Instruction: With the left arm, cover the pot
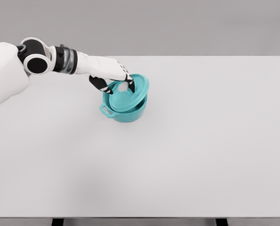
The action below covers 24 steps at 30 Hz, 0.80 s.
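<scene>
**Lid Held Tilted on Pot**

The teal pot stands on the white table, left of centre and toward the far half. One side handle projects at its lower left. The teal lid lies across the pot opening at a tilt, its right edge raised above the rim and its left edge low. The left hand reaches in from the upper left, with its fingers curled around the pale knob at the lid's centre. The white forearm extends back to the left edge.
</scene>
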Each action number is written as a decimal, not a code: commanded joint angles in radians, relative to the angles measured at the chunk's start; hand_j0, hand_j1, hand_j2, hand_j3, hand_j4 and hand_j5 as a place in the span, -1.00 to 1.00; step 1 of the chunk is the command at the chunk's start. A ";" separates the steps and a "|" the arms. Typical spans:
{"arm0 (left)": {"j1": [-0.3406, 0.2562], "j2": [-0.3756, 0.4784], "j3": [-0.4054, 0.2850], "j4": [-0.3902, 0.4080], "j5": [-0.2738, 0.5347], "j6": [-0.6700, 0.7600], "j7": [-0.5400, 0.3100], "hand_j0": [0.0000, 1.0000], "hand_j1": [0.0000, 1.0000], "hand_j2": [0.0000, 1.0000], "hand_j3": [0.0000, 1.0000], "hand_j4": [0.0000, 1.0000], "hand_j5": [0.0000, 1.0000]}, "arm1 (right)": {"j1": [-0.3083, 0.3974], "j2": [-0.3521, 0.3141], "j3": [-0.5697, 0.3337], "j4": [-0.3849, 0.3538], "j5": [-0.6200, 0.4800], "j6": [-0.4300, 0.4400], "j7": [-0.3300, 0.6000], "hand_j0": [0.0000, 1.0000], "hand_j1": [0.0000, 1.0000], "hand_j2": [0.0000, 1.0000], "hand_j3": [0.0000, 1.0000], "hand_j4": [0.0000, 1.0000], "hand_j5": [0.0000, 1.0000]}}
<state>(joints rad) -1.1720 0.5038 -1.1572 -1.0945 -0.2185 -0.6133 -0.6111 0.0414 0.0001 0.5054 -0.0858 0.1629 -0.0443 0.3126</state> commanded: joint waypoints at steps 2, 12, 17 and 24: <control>0.002 0.002 -0.006 0.013 -0.001 0.002 0.000 0.47 0.47 0.47 0.47 0.47 0.47 | 0.000 0.000 0.001 0.000 0.000 0.000 0.000 1.00 1.00 1.00 1.00 1.00 1.00; 0.005 -0.004 -0.010 0.030 -0.002 0.002 0.000 1.00 1.00 1.00 1.00 1.00 1.00 | -0.002 0.000 -0.001 0.000 0.000 0.000 0.000 1.00 1.00 1.00 1.00 1.00 1.00; 0.011 -0.004 -0.010 0.031 -0.018 0.002 0.000 1.00 1.00 1.00 1.00 1.00 1.00 | -0.002 0.000 -0.001 0.001 0.000 0.000 0.000 1.00 1.00 1.00 1.00 1.00 1.00; 0.020 -0.002 -0.019 0.031 -0.030 0.002 0.000 1.00 1.00 1.00 1.00 1.00 1.00 | 0.000 0.000 0.001 0.001 0.000 0.000 0.000 1.00 1.00 1.00 1.00 1.00 1.00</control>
<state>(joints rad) -1.1490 0.5000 -1.1609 -1.0682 -0.1765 -0.5825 -0.6012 0.0399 0.0002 0.5051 -0.0856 0.1628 -0.0443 0.3126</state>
